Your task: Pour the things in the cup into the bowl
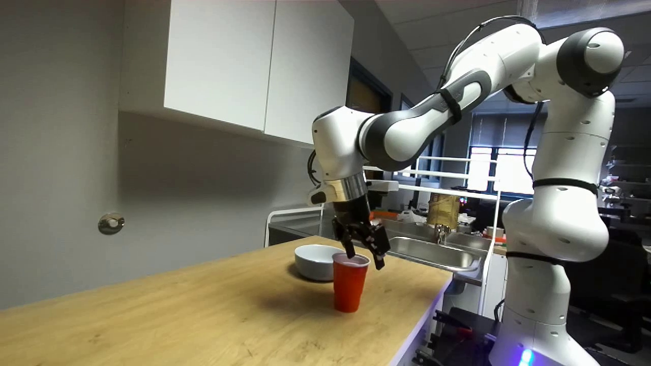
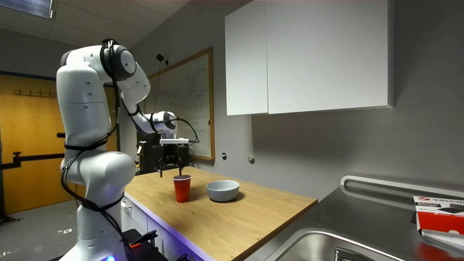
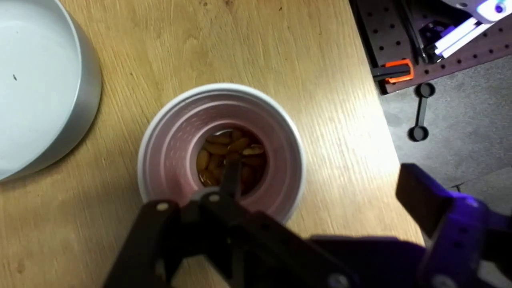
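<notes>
The red cup (image 1: 349,287) stands upright on the wooden counter in both exterior views (image 2: 182,191). In the wrist view the cup (image 3: 172,140) shows brown almond-like pieces (image 3: 218,149) at its bottom. The pale grey-white bowl (image 1: 311,265) sits close beside it, also in view here (image 2: 223,192); in the wrist view the bowl (image 3: 36,88) is cut off at the left and holds only a tiny dark speck. My gripper (image 1: 365,262) is open and empty above the cup (image 2: 170,174). One finger is over the cup's mouth, the other outside the rim (image 3: 320,172). I cannot tell if a fingertip dips inside.
A white wall cabinet (image 1: 218,61) hangs above the counter (image 1: 203,315). The counter's front edge is near the cup, on the robot's side. A metal sink (image 1: 432,252) lies beyond the counter's end. A red and white box (image 2: 439,215) lies on the dark drainboard (image 2: 362,214).
</notes>
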Available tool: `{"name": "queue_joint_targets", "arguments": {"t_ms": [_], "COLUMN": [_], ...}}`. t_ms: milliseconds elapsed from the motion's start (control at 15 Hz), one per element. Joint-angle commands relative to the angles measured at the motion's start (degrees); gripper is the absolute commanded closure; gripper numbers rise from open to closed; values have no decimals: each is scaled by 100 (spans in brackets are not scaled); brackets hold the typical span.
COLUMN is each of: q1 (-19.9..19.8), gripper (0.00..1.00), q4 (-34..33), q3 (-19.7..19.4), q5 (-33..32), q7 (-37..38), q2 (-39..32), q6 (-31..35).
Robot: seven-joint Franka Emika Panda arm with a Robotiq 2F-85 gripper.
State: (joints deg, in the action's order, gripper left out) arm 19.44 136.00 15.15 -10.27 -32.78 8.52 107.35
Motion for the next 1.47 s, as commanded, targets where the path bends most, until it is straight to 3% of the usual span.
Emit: {"name": "queue_joint_targets", "arguments": {"t_ms": [0, 533, 867, 933, 1000, 1400], "q1": [-163, -494, -638, -665, -686, -823], "gripper": [0, 0, 0, 10, 27, 73], "q4": [-354, -871, -1042, -1037, -1032, -1108], "q3": [-182, -246, -263, -269, -273, -336], "q5": [134, 381, 950, 1010, 1051, 1175], "q7": [-672, -1203, -429, -327, -225, -8], "q2": [-335, -1025, -1139, -1128, -1119, -1119], "q6": [-66, -348, -753, -693, -643, -549]}}
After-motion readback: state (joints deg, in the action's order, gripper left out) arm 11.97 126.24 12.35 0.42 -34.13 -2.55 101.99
